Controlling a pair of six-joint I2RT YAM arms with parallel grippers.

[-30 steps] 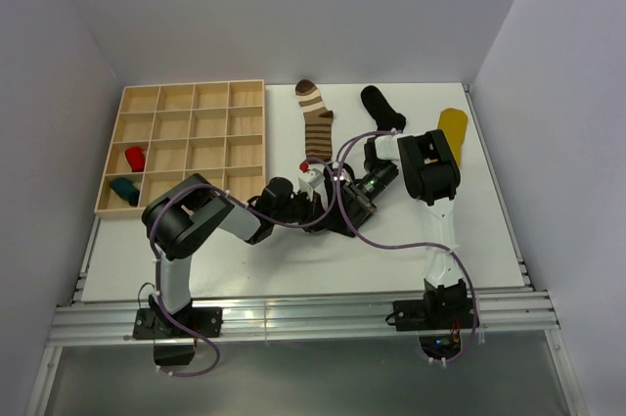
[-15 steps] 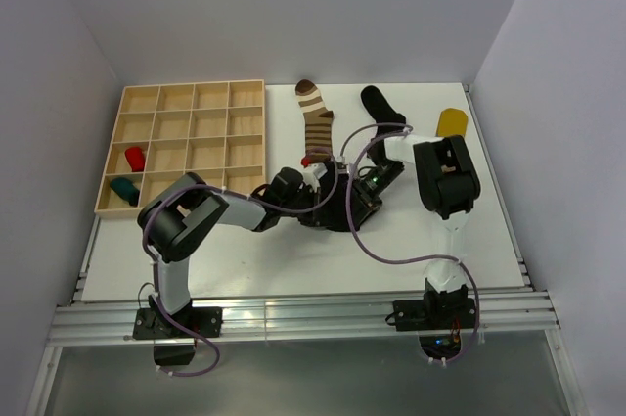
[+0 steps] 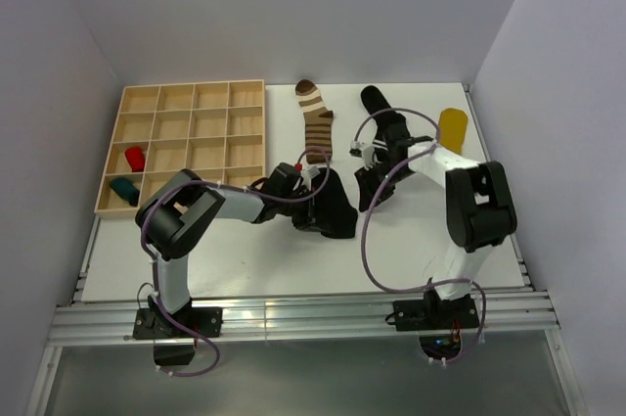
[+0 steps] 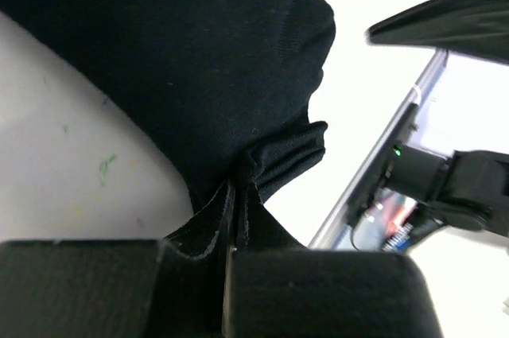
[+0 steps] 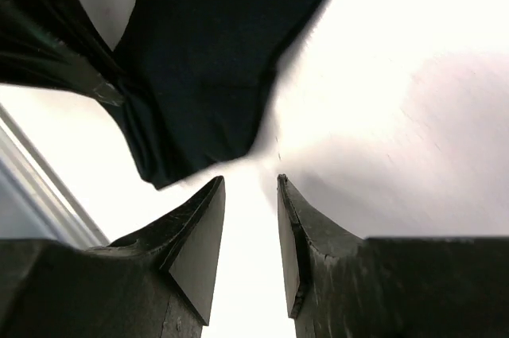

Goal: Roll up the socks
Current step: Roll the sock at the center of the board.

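Observation:
A black sock (image 3: pixel 337 216) lies bunched near the table's middle. My left gripper (image 3: pixel 309 203) is shut on a fold of it; in the left wrist view the jaws (image 4: pixel 237 188) pinch the black sock (image 4: pixel 199 60) tightly. My right gripper (image 3: pixel 368 197) hangs just right of that sock, open and empty. The right wrist view shows its fingers (image 5: pixel 199 227) apart over bare table, the black sock (image 5: pixel 207 60) ahead. A brown-and-cream striped sock (image 3: pixel 315 122), another black sock (image 3: pixel 375 100) and a yellow sock (image 3: pixel 452 127) lie flat at the back.
A wooden compartment tray (image 3: pixel 245 132) sits at the back left, holding a red roll (image 3: pixel 134 158) and a teal roll (image 3: pixel 124 189). The right arm's forearm crosses over the far black sock. Cables loop between the arms.
My right gripper opened, let go of the black sock and drew away mainly toward the back. My left gripper closed fully on the sock and stays there.

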